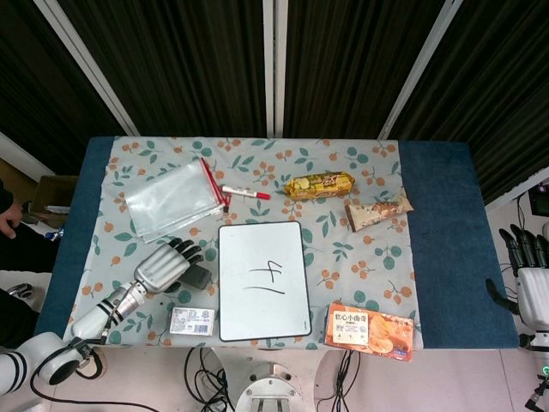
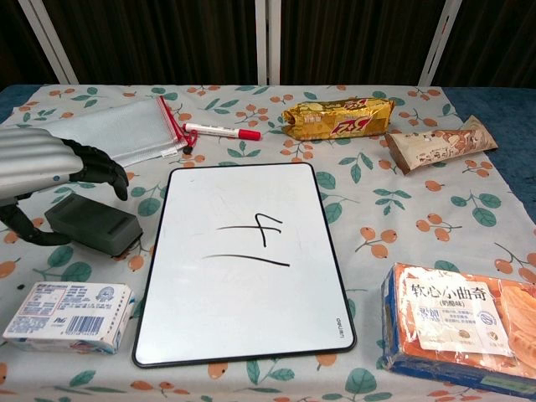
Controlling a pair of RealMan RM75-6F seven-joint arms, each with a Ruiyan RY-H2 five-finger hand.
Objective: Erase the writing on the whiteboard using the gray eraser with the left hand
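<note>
hovering unclenched, the left hand (image 2: 50,167) arches over the gray eraser (image 2: 92,224) beside the whiteboard (image 2: 243,260) and tissue pack (image 2: 67,316).

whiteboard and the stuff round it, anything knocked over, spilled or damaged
Nothing stands out. The whiteboard lies flat with its writing intact, the gray eraser sits beside its left edge under the left hand, and the marker and snack packs lie closed on the tablecloth.

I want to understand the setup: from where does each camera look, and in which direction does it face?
Head view: high above, facing down on the table; left hand over the gray eraser, right hand at the edge.
Chest view: low at the near edge, facing across; only the left hand shows.
Both share the whiteboard.
</note>
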